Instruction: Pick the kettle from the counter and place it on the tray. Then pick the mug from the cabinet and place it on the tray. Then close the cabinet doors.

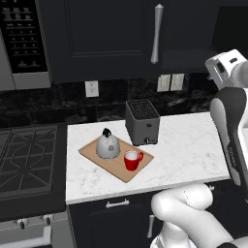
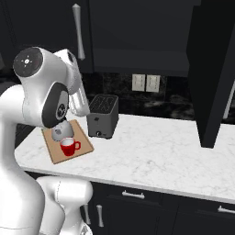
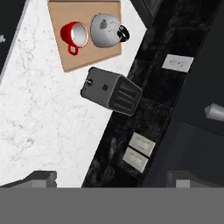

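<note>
Fingertips (image 3: 41, 177) of the gripper (image 3: 111, 179) stand wide apart, holding nothing, high above the counter (image 3: 39, 131). Well beyond them, past the toaster (image 3: 111, 91), kettle (image 3: 105, 30) and mug (image 3: 75, 35) sit side by side on the tray (image 3: 87, 59).

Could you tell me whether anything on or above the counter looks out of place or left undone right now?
One thing: the right cabinet door hangs open, jutting out over the counter, while the left door is shut. The kettle and mug stand upright on the tray; nothing spilled.
</note>
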